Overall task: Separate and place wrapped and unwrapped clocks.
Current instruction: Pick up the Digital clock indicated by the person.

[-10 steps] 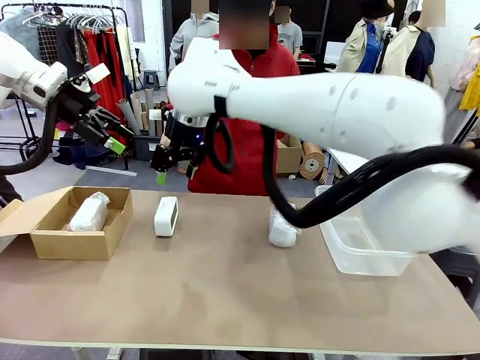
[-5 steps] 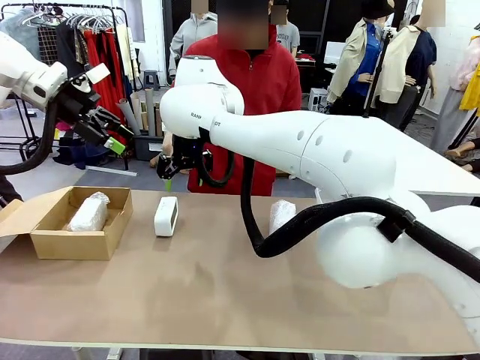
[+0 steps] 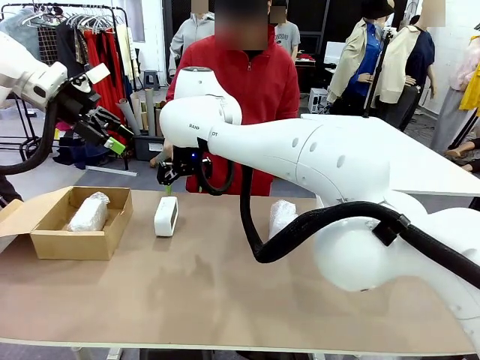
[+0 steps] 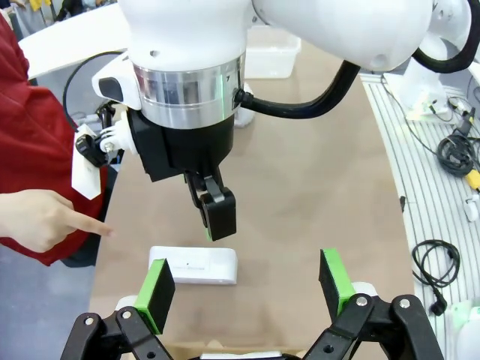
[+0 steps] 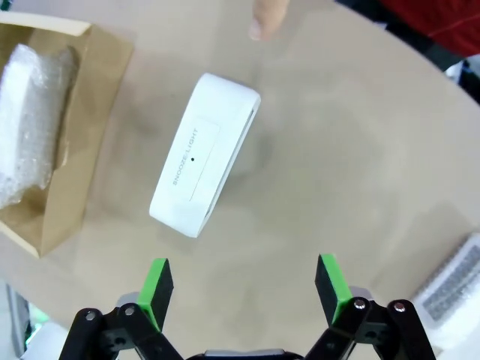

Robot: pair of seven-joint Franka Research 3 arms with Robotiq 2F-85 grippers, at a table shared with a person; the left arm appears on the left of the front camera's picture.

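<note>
The bare white clock (image 3: 166, 216) stands on the table just right of the cardboard box (image 3: 45, 241). My right gripper (image 3: 171, 183) hangs open a little above it. From the right wrist, the clock (image 5: 204, 172) lies ahead of the gripper (image 5: 244, 289), untouched between the spread green pads. One bubble-wrapped clock (image 3: 88, 212) lies inside the box, and another wrapped one (image 3: 281, 215) sits mid-table, partly behind my right arm's cable. My left gripper (image 3: 118, 137) is raised open at the far left, above the box. Its wrist view shows the clock (image 4: 193, 265) under the right gripper (image 4: 214, 214).
A person in red stands at the far side. Their hand (image 4: 45, 221) points toward the clock, and a fingertip (image 5: 268, 19) shows beyond it. A clear tub (image 4: 271, 52) stands toward the table's right end. My right arm spans the middle of the table.
My right arm has swung round and its gripper has come down a little toward the bare clock. The left arm and the clocks have not moved.
</note>
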